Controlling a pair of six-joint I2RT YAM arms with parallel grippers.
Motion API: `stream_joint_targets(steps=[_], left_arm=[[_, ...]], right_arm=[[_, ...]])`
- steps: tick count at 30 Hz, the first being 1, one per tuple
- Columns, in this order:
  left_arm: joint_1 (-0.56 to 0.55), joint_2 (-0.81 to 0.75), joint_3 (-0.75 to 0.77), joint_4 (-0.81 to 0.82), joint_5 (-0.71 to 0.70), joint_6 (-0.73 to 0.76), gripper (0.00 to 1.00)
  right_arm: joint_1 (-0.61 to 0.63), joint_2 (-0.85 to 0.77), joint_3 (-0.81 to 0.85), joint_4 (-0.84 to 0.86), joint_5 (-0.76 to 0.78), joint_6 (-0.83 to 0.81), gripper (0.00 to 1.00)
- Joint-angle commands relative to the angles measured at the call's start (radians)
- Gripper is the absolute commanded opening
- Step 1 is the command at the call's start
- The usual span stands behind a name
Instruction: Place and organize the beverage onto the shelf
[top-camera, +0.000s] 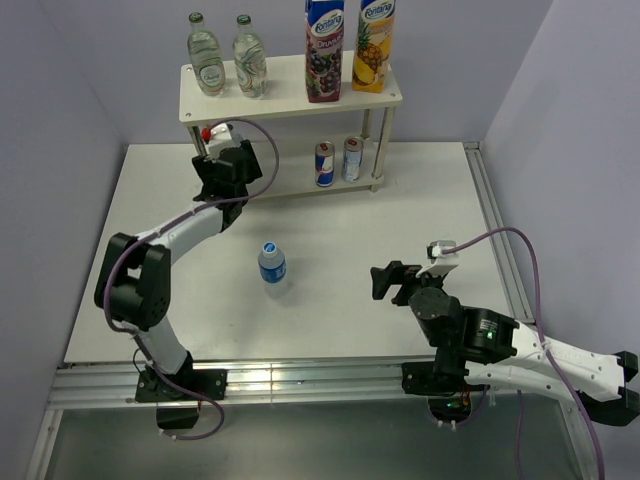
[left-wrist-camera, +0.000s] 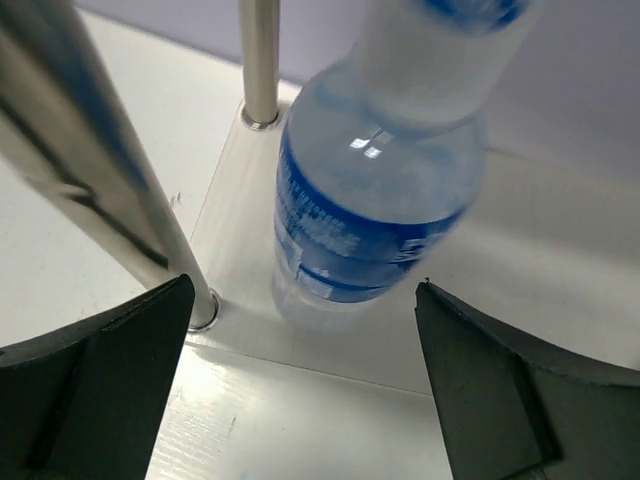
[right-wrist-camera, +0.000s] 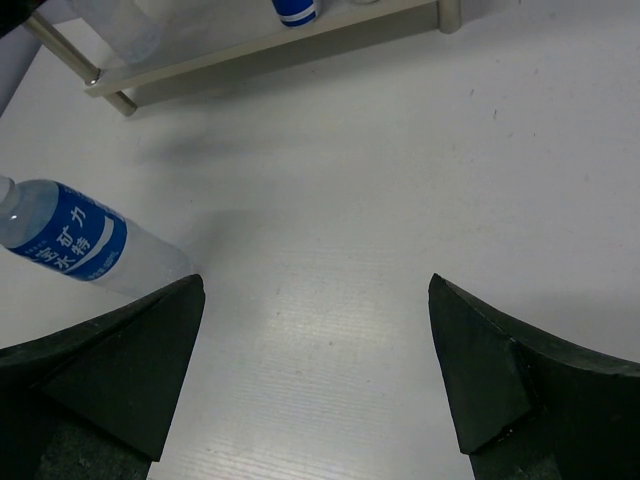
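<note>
Retreat straight back from the shelf (top-camera: 290, 98) suits the left gripper (left-wrist-camera: 305, 300), wide open and empty, sparing the water bottle (left-wrist-camera: 370, 200)

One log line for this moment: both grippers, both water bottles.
left gripper: open, facing clear blue-labelled water bottle on cream-white shelf, lower board | right gripper: open, empty | second such bottle: on white table

A robotics lab cell: white table (top-camera: 340, 330) enclosed by plain lilac walls (top-camera: 60, 80), aluminium rail (top-camera: 300, 385) in front.
</note>
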Motion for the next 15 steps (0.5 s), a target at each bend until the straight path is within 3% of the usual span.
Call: stream_joint_targets(steps=[1,10,15], left_arm=[[-0.009,-0.153,-0.012,0.08,0.074,0.025,0.99],[-0.035,-0.316,-0.087,-0.046,0.203,0.033,0.99],[-0.154,-0.593,-0.221,-0.146,0.248,-0.001,0.99]], right_arm=[[0.006,-0.019,-0.01,0.032,0.006,-0.009,1.0],[0.008,-0.03,-0.01,0.029,0.01,-0.006,1.0],[0.008,-0.033,-0.012,0.031,0.01,-0.006,1.0]])
